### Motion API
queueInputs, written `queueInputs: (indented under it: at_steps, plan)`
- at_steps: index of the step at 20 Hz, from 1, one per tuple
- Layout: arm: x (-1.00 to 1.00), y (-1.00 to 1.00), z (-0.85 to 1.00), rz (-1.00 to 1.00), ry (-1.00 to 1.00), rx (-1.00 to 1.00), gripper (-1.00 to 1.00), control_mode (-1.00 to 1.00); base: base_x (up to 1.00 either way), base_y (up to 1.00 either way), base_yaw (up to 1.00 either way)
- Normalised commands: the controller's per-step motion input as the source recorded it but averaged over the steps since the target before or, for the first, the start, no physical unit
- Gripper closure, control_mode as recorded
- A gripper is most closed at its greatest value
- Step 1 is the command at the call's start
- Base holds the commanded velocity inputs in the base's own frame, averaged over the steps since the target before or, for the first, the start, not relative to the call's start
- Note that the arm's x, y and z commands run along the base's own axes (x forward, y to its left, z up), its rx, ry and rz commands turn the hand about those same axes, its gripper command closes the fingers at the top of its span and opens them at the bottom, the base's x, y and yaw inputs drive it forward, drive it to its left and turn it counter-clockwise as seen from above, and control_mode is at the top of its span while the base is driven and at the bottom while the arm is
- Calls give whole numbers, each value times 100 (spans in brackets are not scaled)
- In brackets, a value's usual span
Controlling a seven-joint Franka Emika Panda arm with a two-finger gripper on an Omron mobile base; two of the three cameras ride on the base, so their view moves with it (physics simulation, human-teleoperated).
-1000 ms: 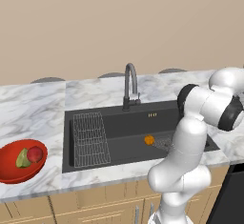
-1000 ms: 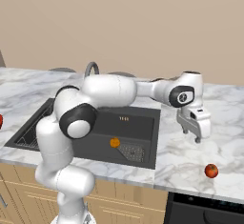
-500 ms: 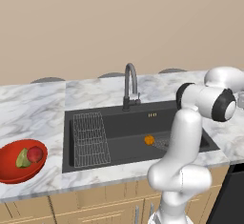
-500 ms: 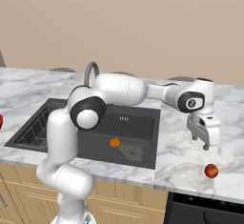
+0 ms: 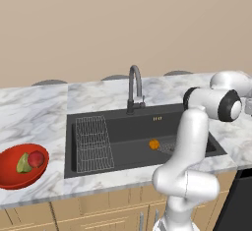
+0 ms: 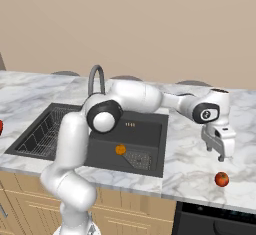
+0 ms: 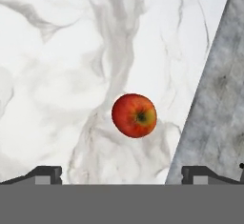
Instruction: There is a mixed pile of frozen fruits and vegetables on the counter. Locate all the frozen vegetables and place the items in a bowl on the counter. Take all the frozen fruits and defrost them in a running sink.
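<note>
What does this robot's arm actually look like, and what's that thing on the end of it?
The arm is a chain of smooth, glossy white rounded tubes, with dark grey to black rings and round caps at the joints. No loose cables show. At its end sits a small pale grey tool: a blocky body with two short fingers, whose tips look dark in the hand view.

We see the sink (image 5: 142, 141) set in the counter (image 5: 34, 112), w/ the tap (image 5: 134, 88) at its back edge. In the basin, the rack (image 5: 92, 143) lies on the left side; one fruit (image 5: 154, 144) sits right of it, just beside the drain (image 6: 138, 159). Far left on the counter, well apart from the sink, is the bowl (image 5: 10, 178), w/ two fruits (image 5: 30, 161) inside, side by side. On the counter right of the sink lies another fruit (image 6: 221, 179), near the front edge. The gripper (image 6: 220, 151) hangs above it, apart, slightly behind.
</note>
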Motion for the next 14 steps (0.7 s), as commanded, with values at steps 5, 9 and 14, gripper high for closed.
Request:
queueInputs:
  at_steps: [5,9,14]
  plan:
    - [0,-36,-36,0,0,0,-100,-100,0,0,0]
    - [-7,-19,-36,-4,0,-1,-100,-100,0,0,0]
    - [-5,-13,-36,-7,2,-4,-100,-100,0,0,0]
